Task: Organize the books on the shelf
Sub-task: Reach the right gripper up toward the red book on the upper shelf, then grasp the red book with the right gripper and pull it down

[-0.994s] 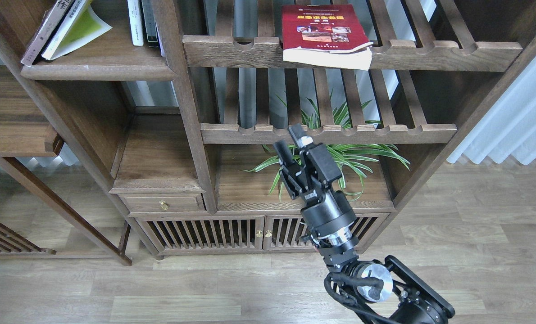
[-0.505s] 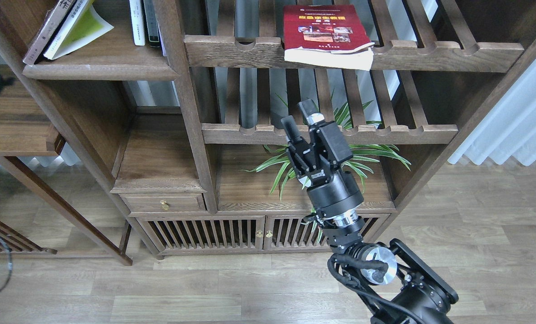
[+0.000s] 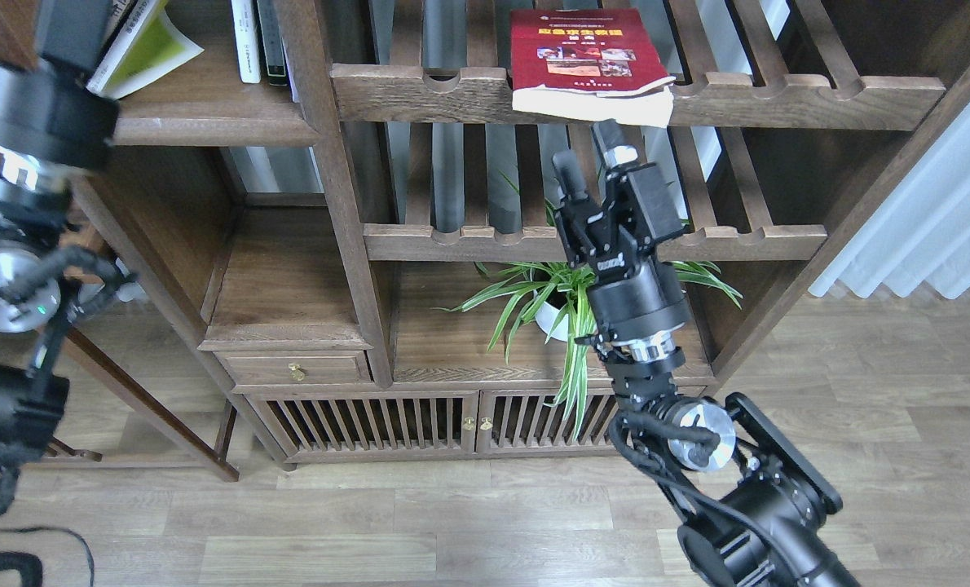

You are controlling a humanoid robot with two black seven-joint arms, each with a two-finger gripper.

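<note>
One book, the red book (image 3: 584, 50), is judged to be left out of place: it lies flat on the slatted rack (image 3: 778, 94), just above the right gripper (image 3: 589, 155), with its white page edge overhanging the notched front rail. Its cover is red with a row of small photos and is slightly curled at one corner. The right gripper is seen with its two fingers apart and nothing between them, pointing up just below that overhanging edge, not touching it. Far to its left and higher, the yellow-green book (image 3: 138, 49) is seen leaning on the shelf (image 3: 208, 126), a solid dark board; the maroon one cannot be made out there. The left gripper is hidden at the upper left frame edge, so its state cannot be told. Most of the work is judged still to be done.
</note>
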